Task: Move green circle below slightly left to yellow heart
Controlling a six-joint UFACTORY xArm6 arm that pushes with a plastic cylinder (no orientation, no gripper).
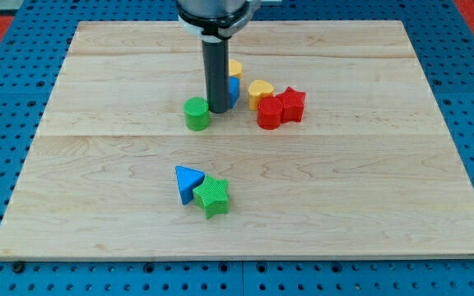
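Note:
The green circle (pixel 197 113) stands left of the board's middle, toward the view's top. The yellow heart (pixel 259 91) lies to its right and slightly higher. My tip (pixel 218 109) is on the board just right of the green circle, touching or nearly touching its right side. The rod rises from there and hides part of a blue block (pixel 233 90).
A yellow block (pixel 234 68) sits above the blue block behind the rod. Two red blocks (pixel 271 113) (pixel 292 104) lie right of and below the yellow heart. A blue triangle (pixel 188 182) and green star (pixel 211 196) lie lower on the wooden board (pixel 97 205).

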